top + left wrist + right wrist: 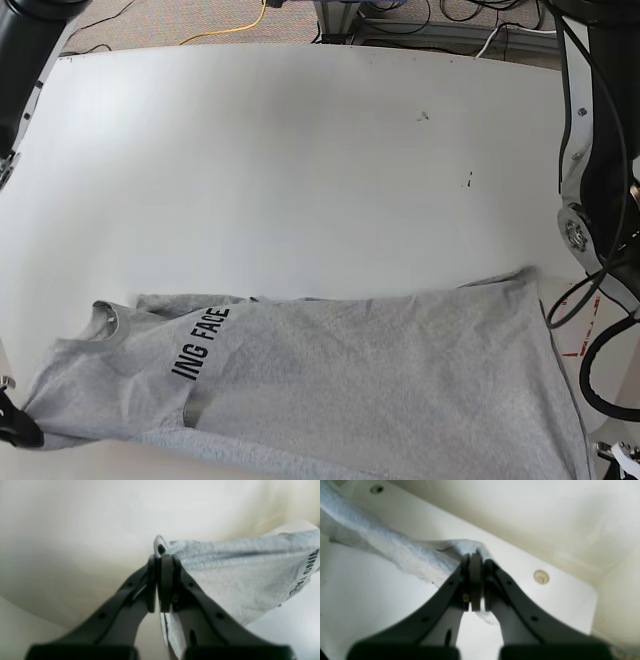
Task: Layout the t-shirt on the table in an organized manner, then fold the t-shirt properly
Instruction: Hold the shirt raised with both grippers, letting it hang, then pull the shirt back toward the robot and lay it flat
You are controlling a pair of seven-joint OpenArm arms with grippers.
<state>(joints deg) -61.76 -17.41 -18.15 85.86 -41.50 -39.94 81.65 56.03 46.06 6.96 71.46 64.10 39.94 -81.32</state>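
Grey t-shirt (330,385) hangs stretched along near edge of white table (300,170), lettering up toward base view's left. Left gripper (160,562) clamped on a fabric edge, cloth lifted. Right gripper (475,560) also pinched shut on bunched fabric, nr a grommet hole (541,577).

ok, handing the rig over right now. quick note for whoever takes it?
Left hand: shut on an edge of the t-shirt, lifted off the table.
Right hand: shut on another bunched edge of it.
The t-shirt hangs stretched between both hands at the near edge of the table, its far part resting on the top, lettering facing up.
Done: both grasps are in place and the cloth is spread wide.
Left: lay it flat and straight, let go, then do all the folds.
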